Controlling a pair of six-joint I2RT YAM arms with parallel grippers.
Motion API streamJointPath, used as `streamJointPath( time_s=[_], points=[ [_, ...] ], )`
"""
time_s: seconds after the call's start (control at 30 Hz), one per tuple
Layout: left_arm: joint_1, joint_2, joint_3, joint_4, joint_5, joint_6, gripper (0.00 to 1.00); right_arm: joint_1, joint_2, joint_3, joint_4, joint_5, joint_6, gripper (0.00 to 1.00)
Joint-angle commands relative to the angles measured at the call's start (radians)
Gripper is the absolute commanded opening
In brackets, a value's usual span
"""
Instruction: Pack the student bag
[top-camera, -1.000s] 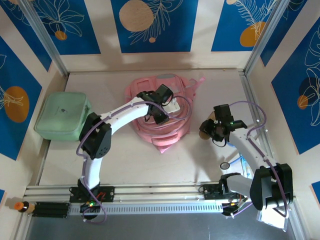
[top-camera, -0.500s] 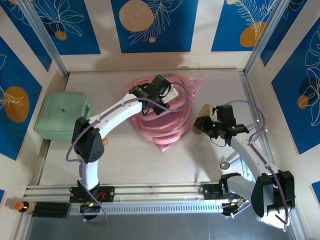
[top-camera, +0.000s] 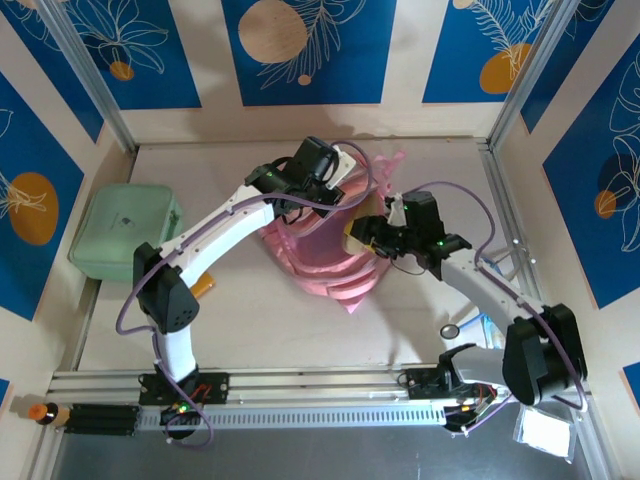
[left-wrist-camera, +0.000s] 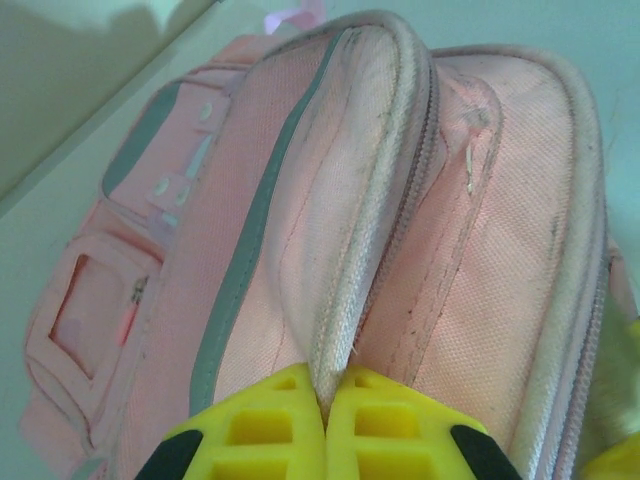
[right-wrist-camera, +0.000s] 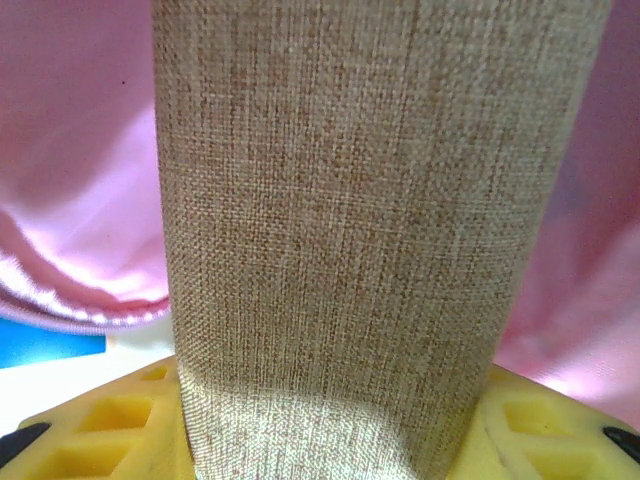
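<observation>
Student bag (top-camera: 322, 258), rim pinched by left gripper (left-wrist-camera: 323, 388), right gripper (right-wrist-camera: 330, 412) holding tan roll (right-wrist-camera: 350, 200), mint case (top-camera: 125, 235) aside

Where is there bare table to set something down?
Bare table in front of the student bag, between both arm bases; also the back-left stretch between mint-green case and bag. Crowded around the bag, where left gripper pinches it and right gripper holds a tan woven item.

Top external: high above the table's (top-camera: 250, 320) near edge, looking down. Both wrist cams: very close, facing the student bag (top-camera: 312, 255) (left-wrist-camera: 480, 250), shared by all three views.
</observation>
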Motion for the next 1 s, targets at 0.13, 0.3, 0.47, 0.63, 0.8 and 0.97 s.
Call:
streamJointPath(
  time_s=[0.13, 0.3, 0.47, 0.63, 0.8, 0.97],
  points=[
    [-0.016, -0.037, 0.077, 0.077, 0.028, -0.066, 0.00, 0.016, 0.130, 0.100, 0.035, 0.058, 0.099, 0.43],
    [-0.016, -0.033, 0.079, 0.080, 0.042, -0.078, 0.00, 0.050, 0.232, 0.177, 0.038, 0.106, 0.129, 0.40],
    [-0.013, -0.039, 0.079, 0.098, 0.046, -0.089, 0.00, 0.073, 0.344, 0.212, 0.202, 0.135, 0.222, 0.42],
    [0.001, -0.053, 0.084, 0.122, 0.047, -0.109, 0.00, 0.088, 0.432, 0.260, 0.340, 0.184, 0.267, 0.43],
    [0.016, -0.061, 0.088, 0.150, 0.052, -0.139, 0.00, 0.099, 0.492, 0.319, 0.356, 0.195, 0.241, 0.55],
    [0.027, -0.053, 0.086, 0.162, 0.067, -0.154, 0.00, 0.094, 0.479, 0.277, 0.335, 0.202, 0.262, 0.78]
  ],
)
